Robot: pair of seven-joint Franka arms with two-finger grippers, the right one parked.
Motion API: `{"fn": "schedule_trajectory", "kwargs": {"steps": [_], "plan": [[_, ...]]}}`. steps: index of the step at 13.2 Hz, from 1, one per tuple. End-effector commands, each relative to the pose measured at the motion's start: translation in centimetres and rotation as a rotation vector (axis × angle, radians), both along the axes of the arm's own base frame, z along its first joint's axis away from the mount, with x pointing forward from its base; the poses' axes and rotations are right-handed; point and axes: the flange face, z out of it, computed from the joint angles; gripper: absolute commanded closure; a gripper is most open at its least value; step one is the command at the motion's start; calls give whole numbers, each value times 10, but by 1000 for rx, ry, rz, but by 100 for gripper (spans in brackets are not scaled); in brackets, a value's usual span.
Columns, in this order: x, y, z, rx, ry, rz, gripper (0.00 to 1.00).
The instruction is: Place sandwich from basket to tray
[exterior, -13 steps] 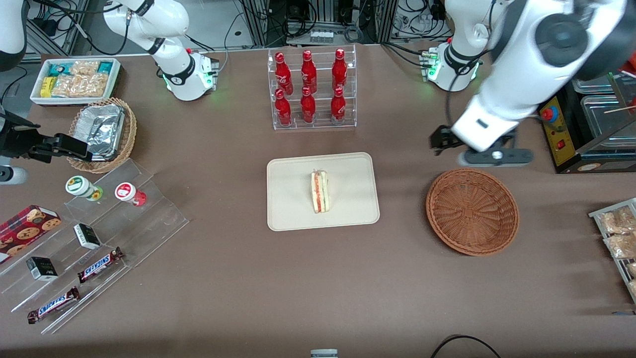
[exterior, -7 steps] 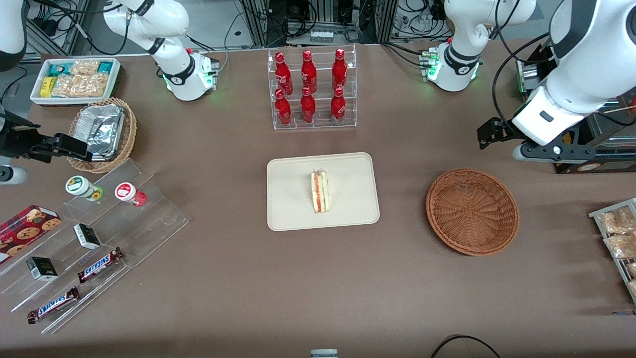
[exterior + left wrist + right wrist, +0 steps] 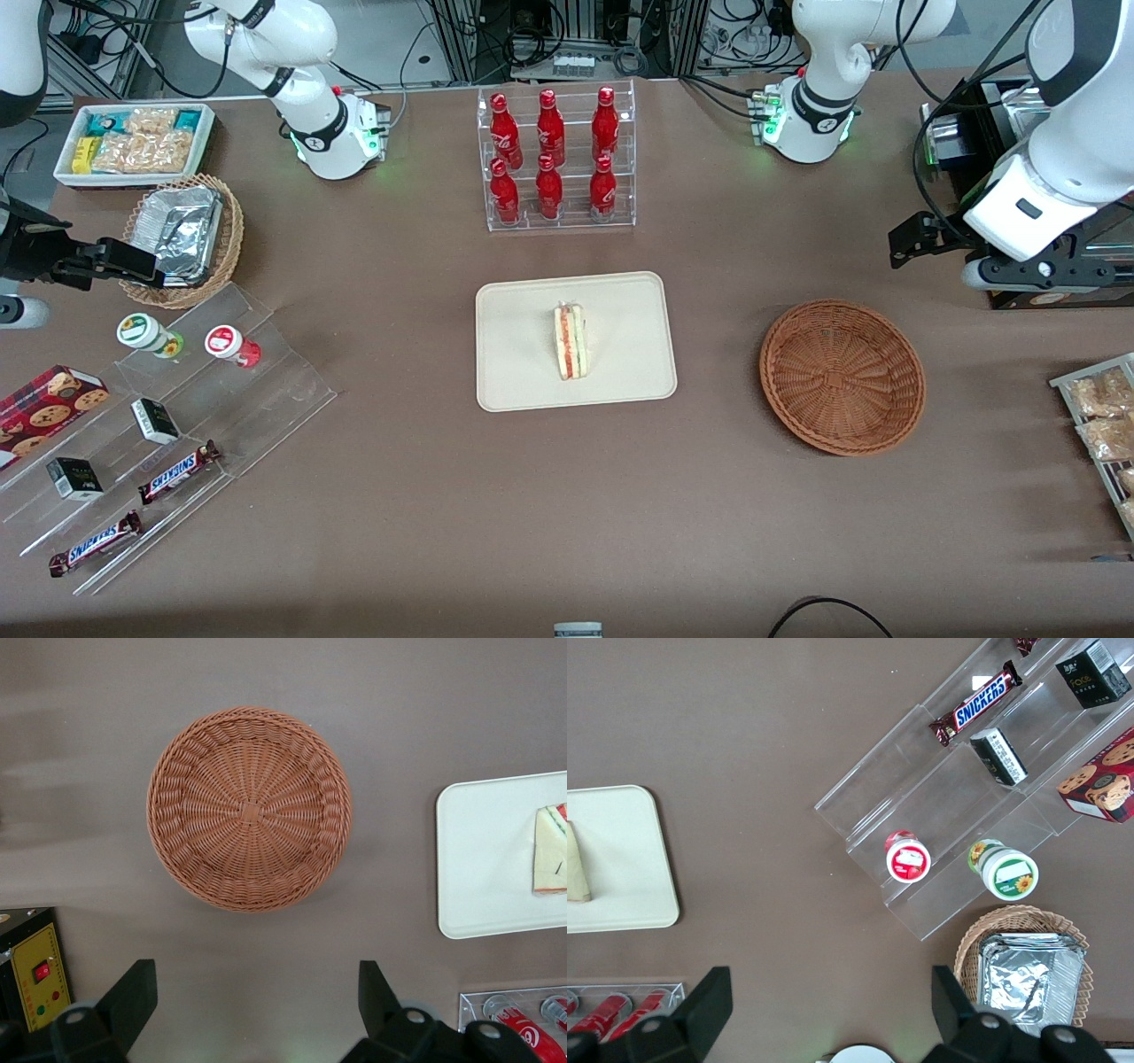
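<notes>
Front view shows the sandwich (image 3: 571, 341) lying on the tray (image 3: 514, 306), a little off the tray's middle, with its red and green layers visible along one edge. The tray sits flat on the brown tabletop (image 3: 567, 496), nearer to the camera than the clear rack of red bottles (image 3: 554, 159). The basket (image 3: 842, 377) stands on the tabletop beside the tray, toward the working arm's end, well apart from it, and holds nothing.

The tool (image 3: 939, 244) hangs above the tabletop at the working arm's end, farther from the camera than the basket and off to its side, not over it. From the left wrist view the tool (image 3: 252, 1001) has its two dark fingers (image 3: 133, 997) spread wide with bare tabletop between them; it grips nothing. That same view looks straight down on the basket (image 3: 250, 808), showing its woven bottom bare, and on a corner of the tray (image 3: 478, 868) with the sandwich (image 3: 549, 850) resting on it, pale bread face up. A yellow box with a red switch (image 3: 40, 979) lies close to one finger.

Toward the parked arm's end stand a tan wicker basket with a foil container (image 3: 182, 235), a white bin of snack packets (image 3: 137, 142) and a clear stepped stand (image 3: 221, 399) with chocolate bars and small jars.
</notes>
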Motion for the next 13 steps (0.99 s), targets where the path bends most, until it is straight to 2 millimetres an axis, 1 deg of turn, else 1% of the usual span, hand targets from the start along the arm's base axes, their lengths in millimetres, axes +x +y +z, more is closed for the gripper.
{"fn": "schedule_trajectory", "kwargs": {"steps": [1,2,4,7,9,11,13], "plan": [[19,-5,7,-10,-18,-23,0],[23,-9,7,-12,-21,-31,0],[30,-10,14,-14,-38,-30,0],[30,-8,14,-11,-37,-22,0],[30,-2,14,-10,-35,-15,0],[28,4,17,-7,-38,-3,0],[16,6,14,0,10,-2,0]]}}
